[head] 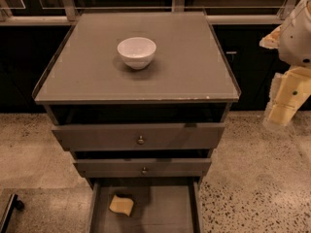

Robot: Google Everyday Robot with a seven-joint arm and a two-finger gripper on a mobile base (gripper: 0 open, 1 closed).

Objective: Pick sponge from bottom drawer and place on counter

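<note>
The sponge [121, 204], a small pale-yellow pad, lies on the floor of the open bottom drawer [165, 212], near its back left. The counter [194, 67] is the flat grey top of the cabinet. My gripper [284, 106] hangs at the right edge of the view, beside the cabinet's right side, well above the height of the counter's top. It is well above and to the right of the sponge and holds nothing that I can see.
A white bowl [137, 52] stands on the counter, near the middle. The two upper drawers [141, 137] with round knobs are pulled partly out above the bottom drawer. Speckled floor surrounds the cabinet. A dark object [8, 210] is at lower left.
</note>
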